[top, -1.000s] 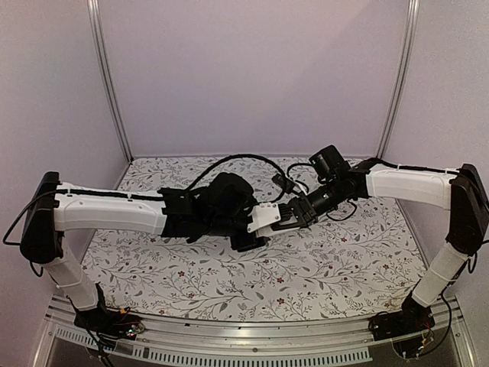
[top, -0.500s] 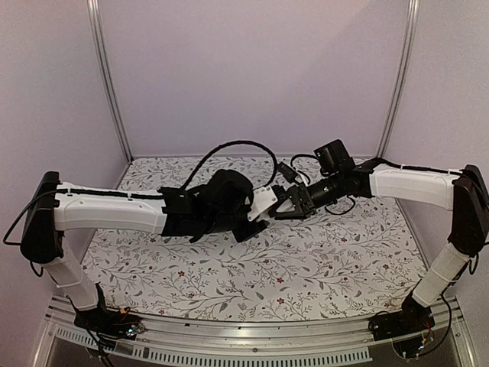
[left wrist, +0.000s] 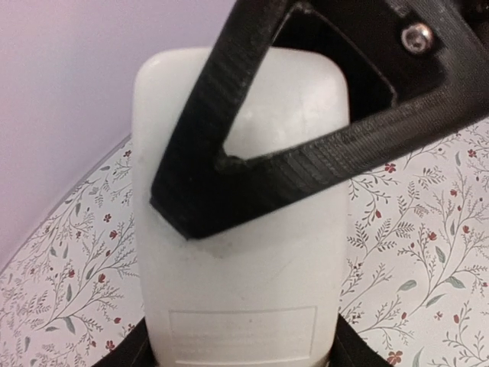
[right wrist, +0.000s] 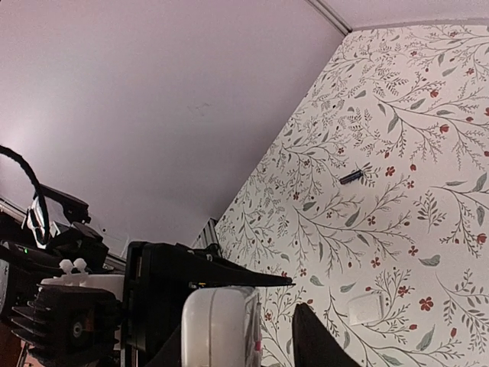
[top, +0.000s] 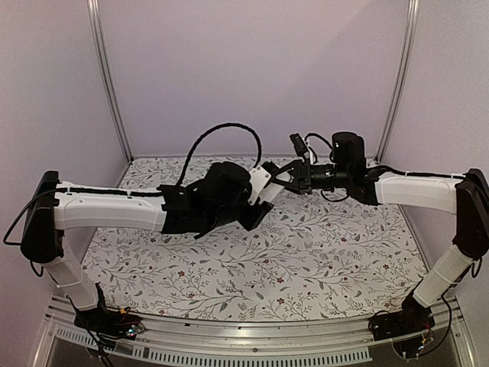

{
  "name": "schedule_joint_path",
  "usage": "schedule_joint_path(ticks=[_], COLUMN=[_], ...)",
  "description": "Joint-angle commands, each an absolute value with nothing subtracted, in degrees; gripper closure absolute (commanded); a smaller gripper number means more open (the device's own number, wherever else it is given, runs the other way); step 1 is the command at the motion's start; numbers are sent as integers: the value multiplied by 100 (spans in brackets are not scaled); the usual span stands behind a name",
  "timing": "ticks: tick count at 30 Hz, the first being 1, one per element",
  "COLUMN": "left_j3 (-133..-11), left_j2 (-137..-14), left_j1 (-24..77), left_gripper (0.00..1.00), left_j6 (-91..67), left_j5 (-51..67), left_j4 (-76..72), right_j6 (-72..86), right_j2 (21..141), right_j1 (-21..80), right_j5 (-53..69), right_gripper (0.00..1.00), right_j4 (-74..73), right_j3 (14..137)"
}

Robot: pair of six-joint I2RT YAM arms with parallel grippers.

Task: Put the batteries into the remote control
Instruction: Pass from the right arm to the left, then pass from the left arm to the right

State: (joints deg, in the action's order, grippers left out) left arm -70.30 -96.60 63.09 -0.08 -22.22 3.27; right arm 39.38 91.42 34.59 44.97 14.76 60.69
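- Lilac walls and two metal posts close in a flower-patterned table [top: 229, 283]. Nothing on it blocks either arm.
- Both arms have risen a little and drifted slightly toward the back wall, and the work still happens in mid-air.
- A black cable [top: 221, 134] loops up over the left wrist, clear of the meeting point.
- The left pincer [top: 257, 197] is clamped on the remote control [left wrist: 237, 267], holding it by one end with the plain white back toward its own camera.
- The right pincer [top: 276, 180] was nearly closed a second ago; now its jaws stand partly apart, astride the remote's free end. One of its fingers [left wrist: 195, 153] lies across the white back, and a gap shows on the other side, so it does not look clamped.
- I take this for a re-grip or a prying try; loading has not begun.
- A small white square piece [right wrist: 365, 308], possibly the battery door, lies on the table well below the right pincer.
- One of the batteries [right wrist: 351, 177] lies beyond that piece, well apart from both pincers; I see no second one.
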Motion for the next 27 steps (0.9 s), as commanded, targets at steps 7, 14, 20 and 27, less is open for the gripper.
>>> schedule_joint_path(ticks=[7, 14, 20, 27], left_j3=[-7228, -7093, -6548, -6727], left_j2=[-9614, -9441, -8637, -8536], left_j1=[6135, 6051, 5269, 3920], left_gripper=[58, 19, 0, 5], left_j6=[-750, -779, -953, -665], left_j5=[-2345, -1974, -659, -188], left_j4=[102, 176, 560, 2113], right_j6=[4908, 4971, 4975, 4421], right_j2=[9542, 9605, 9502, 9385], right_j1=[3464, 3414, 2972, 2639], right_j5=[4492, 4597, 4619, 4889], right_gripper=[75, 100, 100, 100], right_j4=[2771, 2804, 2625, 1711], right_j3=[6033, 6036, 5781, 5723])
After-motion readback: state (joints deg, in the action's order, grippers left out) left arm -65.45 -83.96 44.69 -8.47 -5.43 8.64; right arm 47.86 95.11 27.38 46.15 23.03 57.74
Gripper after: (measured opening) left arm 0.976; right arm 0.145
